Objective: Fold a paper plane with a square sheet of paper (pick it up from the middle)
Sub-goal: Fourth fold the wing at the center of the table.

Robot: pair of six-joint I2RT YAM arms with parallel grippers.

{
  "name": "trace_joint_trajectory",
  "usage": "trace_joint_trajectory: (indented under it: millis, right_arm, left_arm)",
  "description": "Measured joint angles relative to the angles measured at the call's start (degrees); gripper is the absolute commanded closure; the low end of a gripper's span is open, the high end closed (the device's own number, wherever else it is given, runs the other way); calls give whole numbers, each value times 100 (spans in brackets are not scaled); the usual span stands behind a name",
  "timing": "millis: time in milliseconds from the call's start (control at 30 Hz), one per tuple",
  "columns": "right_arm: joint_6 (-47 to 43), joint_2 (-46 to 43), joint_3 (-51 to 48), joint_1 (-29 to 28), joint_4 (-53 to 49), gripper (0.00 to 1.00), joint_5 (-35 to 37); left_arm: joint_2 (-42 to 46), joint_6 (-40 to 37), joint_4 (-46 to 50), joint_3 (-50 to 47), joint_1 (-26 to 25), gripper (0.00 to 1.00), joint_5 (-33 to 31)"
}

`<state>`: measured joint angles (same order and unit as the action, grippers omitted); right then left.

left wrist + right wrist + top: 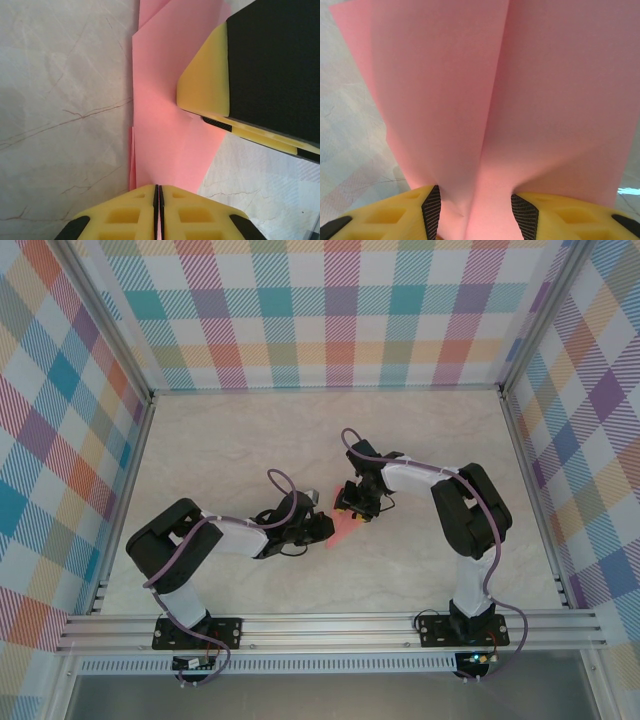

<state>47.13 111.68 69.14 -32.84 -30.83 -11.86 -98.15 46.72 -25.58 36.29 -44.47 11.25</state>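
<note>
At the near edge, a metal rail [330, 625] carried the two arm bases, the left arm [190, 550] on the left and the right arm [470, 530] on the right. Both arms reached inward over the marble-patterned table [230, 440], and they met a little right of its middle. The left gripper [320, 528] lay low and pointed to the right. In the left wrist view its yellow fingers [125, 215] were almost together but starting to open, with the pink paper [343, 530] lying beneath them, so it was not clamped on the paper. The paper lay between the two grippers, partly folded, with layers that overlapped, and it became narrower toward one end. One flap rested flat on the table beside the left fingers. Just beyond it, the right gripper [355, 508] came down on the paper from the far side. In the right wrist view its jaws stood partly apart, and the paper ran down between the black pads [431, 210] with a crease along its middle. The paper ran on under both fingers, wider than the gap, so this gripper only pressed it down on the table. Farther away the table was bare up to the far wall [330, 310], which was covered with a checked pattern of many colours, as were the left and right walls.
</note>
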Motion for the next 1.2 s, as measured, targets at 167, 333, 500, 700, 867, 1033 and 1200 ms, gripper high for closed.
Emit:
trace_joint_trajectory:
  millis: [167,333,500,700,867,1033,1200]
  right_arm:
    - [-2,11,4,0,-9,51,-11]
    - [0,42,52,4,-57,51,-13]
    - [0,66,81,9,-101,52,-13]
    - [0,96,127,9,-162,52,-9]
    - [-2,162,238,-24,-295,52,61]
    - [0,212,330,-74,-402,52,192]
    - [0,254,407,-127,-492,52,310]
  left_arm:
    - [0,2,-2,0,0,88,31]
    - [0,2,0,0,0,88,31]
    - [-2,2,-2,0,0,88,31]
    - [-7,2,0,0,0,87,33]
    - [46,4,24,-2,0,84,20]
    - [619,2,284,-15,15,84,-199]
    - [1043,2,321,-24,63,84,-431]
